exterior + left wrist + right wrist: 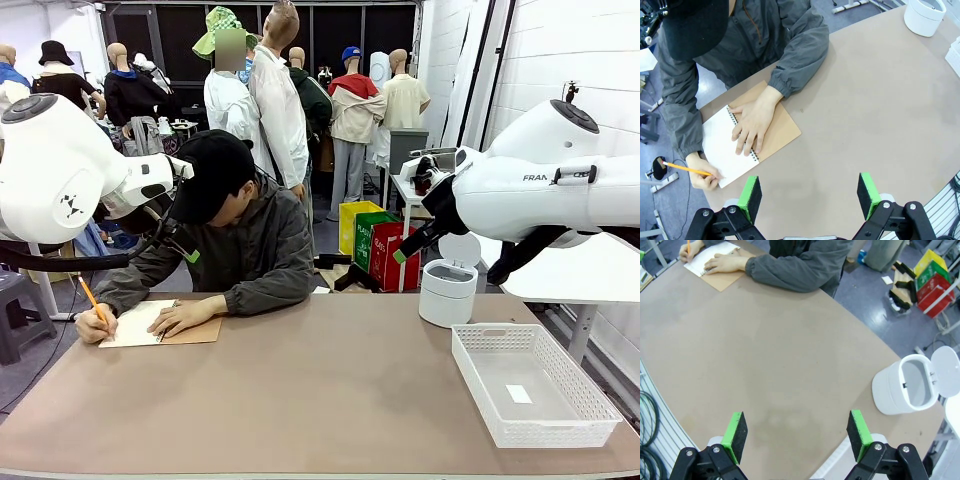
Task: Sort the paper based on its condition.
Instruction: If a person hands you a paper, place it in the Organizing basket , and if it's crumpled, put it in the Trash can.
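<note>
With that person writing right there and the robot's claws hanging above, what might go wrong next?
The left claw hangs open near the person's hand and pencil; descending now might bump them. The page lies flat in the spiral notebook, so the claw could struggle to pinch it.

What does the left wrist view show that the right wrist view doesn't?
Left wrist view: the open left gripper, the person's black cap, and the spiral binding of the notebook up close.
Right wrist view: the open right gripper, the raised lid of the white bin, and coloured boxes on the floor.
Both: the brown table, the bin, and the person writing in the notebook with a pencil.
</note>
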Robot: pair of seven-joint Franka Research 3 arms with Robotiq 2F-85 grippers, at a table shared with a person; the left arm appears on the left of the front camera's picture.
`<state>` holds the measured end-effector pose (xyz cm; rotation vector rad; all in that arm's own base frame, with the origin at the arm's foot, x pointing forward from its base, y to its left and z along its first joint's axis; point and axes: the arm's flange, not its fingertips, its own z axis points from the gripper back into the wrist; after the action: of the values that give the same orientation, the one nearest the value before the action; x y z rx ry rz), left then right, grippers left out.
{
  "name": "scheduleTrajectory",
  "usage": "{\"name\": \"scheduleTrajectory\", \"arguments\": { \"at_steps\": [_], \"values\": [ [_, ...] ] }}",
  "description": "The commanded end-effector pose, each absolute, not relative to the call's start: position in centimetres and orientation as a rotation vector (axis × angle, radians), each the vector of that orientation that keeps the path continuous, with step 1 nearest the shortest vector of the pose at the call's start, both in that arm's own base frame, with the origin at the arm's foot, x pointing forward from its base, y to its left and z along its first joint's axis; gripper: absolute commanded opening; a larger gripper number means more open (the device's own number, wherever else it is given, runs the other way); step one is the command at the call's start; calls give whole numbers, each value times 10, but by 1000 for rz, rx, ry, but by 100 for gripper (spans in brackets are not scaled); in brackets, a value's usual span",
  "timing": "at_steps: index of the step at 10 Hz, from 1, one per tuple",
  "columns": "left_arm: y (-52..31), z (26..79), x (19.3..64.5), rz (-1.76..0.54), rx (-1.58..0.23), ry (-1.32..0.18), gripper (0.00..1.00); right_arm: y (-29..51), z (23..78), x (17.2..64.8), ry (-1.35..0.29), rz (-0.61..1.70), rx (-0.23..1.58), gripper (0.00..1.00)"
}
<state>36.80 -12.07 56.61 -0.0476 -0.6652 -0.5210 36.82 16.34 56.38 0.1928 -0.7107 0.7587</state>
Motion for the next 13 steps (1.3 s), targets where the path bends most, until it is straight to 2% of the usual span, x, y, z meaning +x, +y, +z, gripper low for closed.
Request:
{"name": "scheduleTrajectory", "arguments": {
  "at_steps": [1,13],
  "values": [
    [-120,567,368,-521,-48,-659,100,163,564,369,-709,757,186,100],
    [-120,567,368,-521,-48,-659,100,163,564,369,-709,757,186,100]
  ]
}}
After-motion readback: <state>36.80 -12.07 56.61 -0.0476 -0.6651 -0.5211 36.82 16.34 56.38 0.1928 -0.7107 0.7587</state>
